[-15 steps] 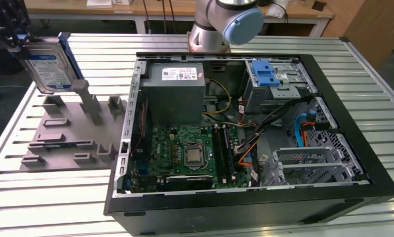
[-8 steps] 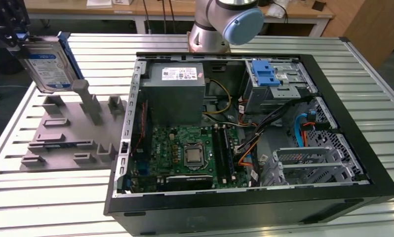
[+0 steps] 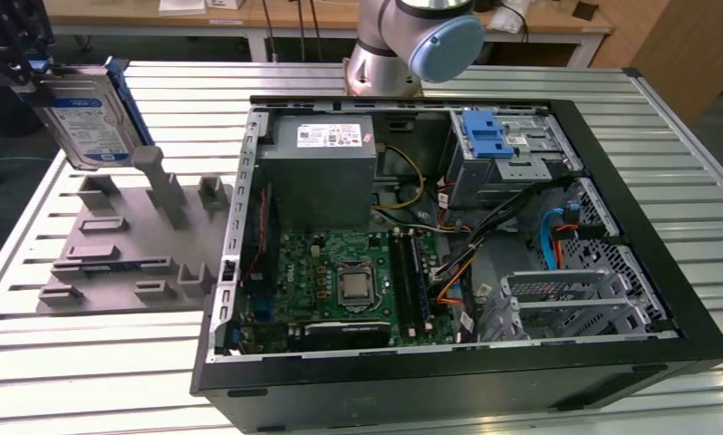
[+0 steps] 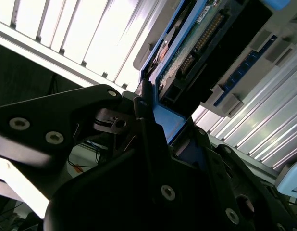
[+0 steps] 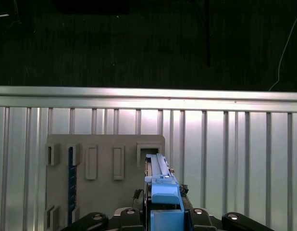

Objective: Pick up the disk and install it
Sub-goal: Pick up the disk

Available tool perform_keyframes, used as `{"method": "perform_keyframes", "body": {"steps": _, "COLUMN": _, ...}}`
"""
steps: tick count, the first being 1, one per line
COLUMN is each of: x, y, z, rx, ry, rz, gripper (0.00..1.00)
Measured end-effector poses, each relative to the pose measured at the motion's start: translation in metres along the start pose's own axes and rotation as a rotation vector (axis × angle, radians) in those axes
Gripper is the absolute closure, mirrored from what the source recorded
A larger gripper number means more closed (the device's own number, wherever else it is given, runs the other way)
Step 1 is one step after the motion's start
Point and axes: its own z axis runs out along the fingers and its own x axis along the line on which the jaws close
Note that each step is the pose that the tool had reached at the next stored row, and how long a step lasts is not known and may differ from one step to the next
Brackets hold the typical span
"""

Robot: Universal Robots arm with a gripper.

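In the exterior view, the disk (image 3: 86, 122), a silver hard drive with a white-and-blue label and a blue frame, hangs upright in the air at the exterior view's far left, above the grey holder plate (image 3: 126, 258). My gripper (image 3: 32, 71) is shut on its upper end. In the first wrist view the disk (image 5: 161, 185) shows edge-on, lifted clear of the holder plate (image 5: 105, 144). Its green circuit-board side (image 4: 199, 41) appears in the second wrist view, with a black finger (image 4: 143, 127) pressed against the blue frame.
The open computer case (image 3: 651, 358) lies on the slatted metal table (image 3: 83, 381) at the exterior view's right. It holds a motherboard (image 3: 337, 281), a grey power supply (image 3: 325, 159) and a drive bay with a blue bracket (image 3: 487, 136). The arm's base (image 3: 410, 45) stands behind the case.
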Motion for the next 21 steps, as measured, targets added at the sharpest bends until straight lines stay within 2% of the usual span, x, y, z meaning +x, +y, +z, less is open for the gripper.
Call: {"method": "perform_keyframes", "body": {"steps": 21, "x": -0.0001, "y": 0.0002, "z": -0.0064, "rx": 0.0, "ry": 0.0, "rz": 0.0, "gripper": 0.64}}
